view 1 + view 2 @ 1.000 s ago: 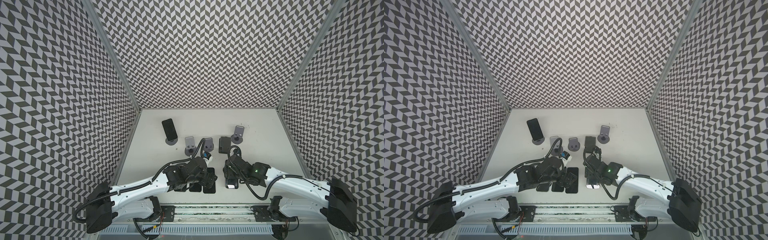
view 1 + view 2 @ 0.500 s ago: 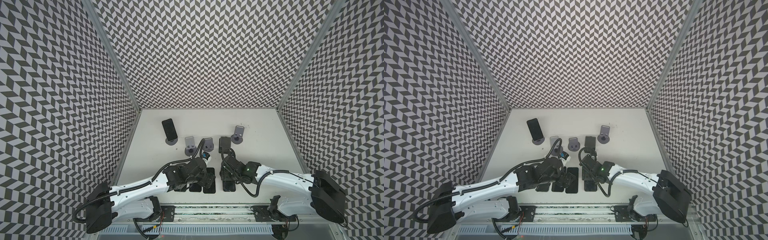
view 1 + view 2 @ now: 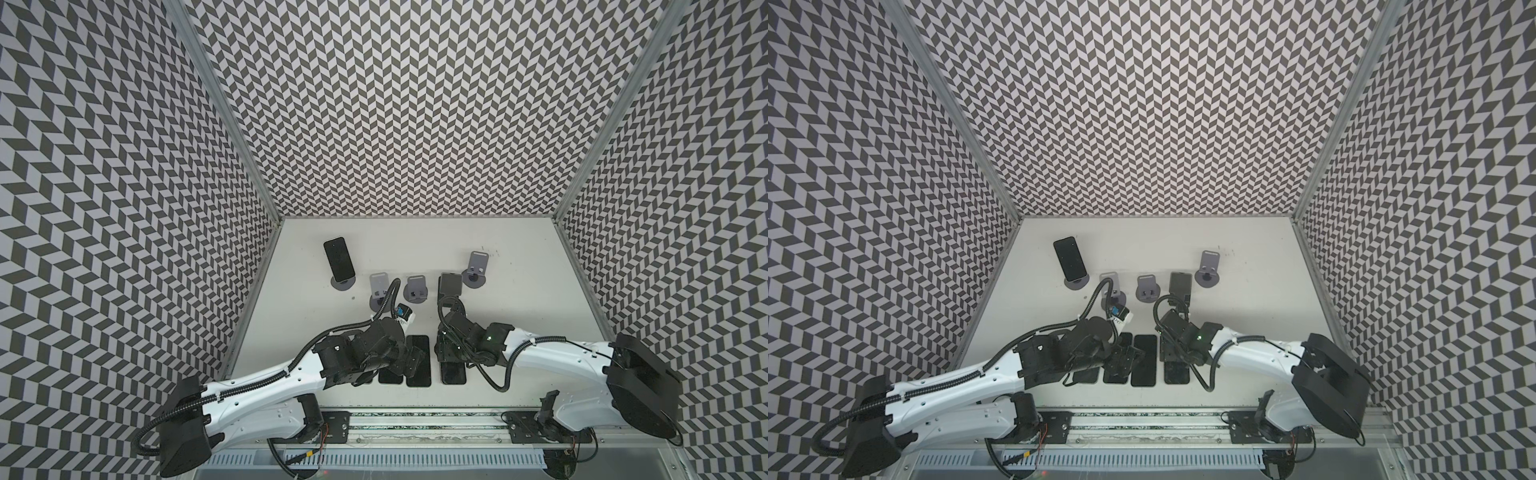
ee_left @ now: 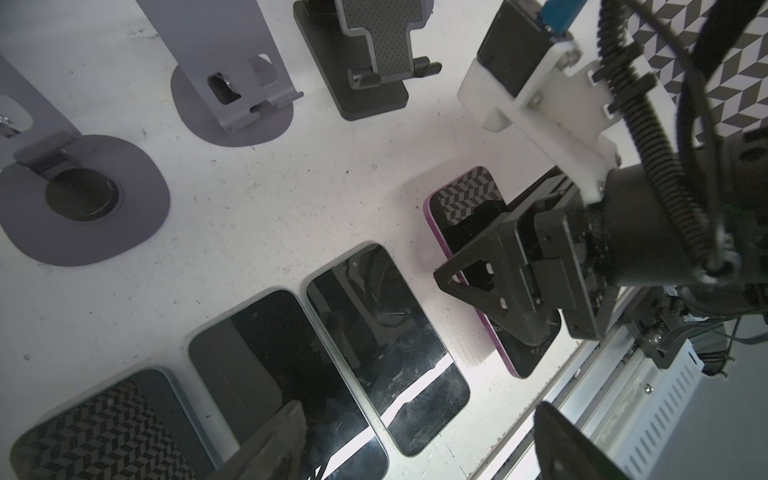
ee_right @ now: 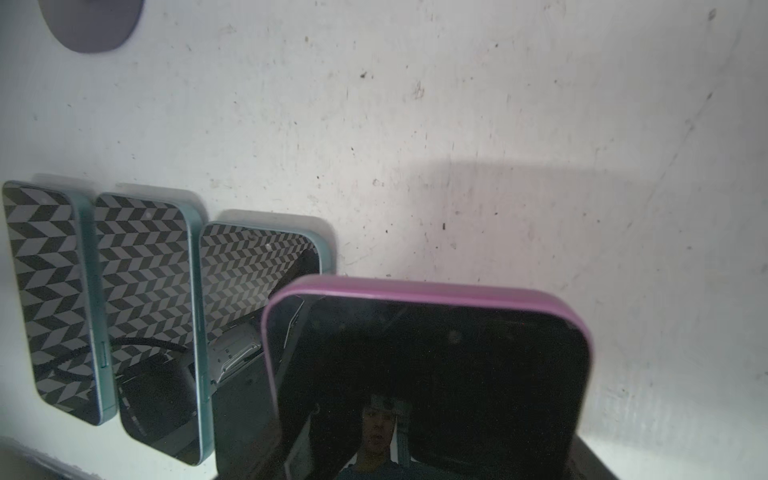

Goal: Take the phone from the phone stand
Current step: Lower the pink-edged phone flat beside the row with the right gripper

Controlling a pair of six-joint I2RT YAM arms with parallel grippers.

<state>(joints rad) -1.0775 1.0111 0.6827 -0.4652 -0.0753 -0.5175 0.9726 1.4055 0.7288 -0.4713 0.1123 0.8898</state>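
Down at the near edge of the table [image 3: 519,332], the right gripper [image 3: 448,359] is pinching the purple-cased phone [image 5: 432,374], low over the surface at the right end of the flat row; whether it touches down, I can't tell. Over that row the left gripper [image 3: 409,360] hovers, fingers [image 4: 274,440] spread wide, nothing between them.

Room check: the row sits tight to the front rail [image 3: 415,424], with bare table to the right of the purple one and a free strip between row and stands.

Count them: five phones, namely three teal-edged phones [image 4: 270,353] lying side by side, the purple one, and one black phone [image 3: 338,258] propped on the far-left stand [image 3: 343,284], close to the left wall [image 3: 124,249]. Five stands: four grey, one black stand [image 4: 374,54], four of them empty.
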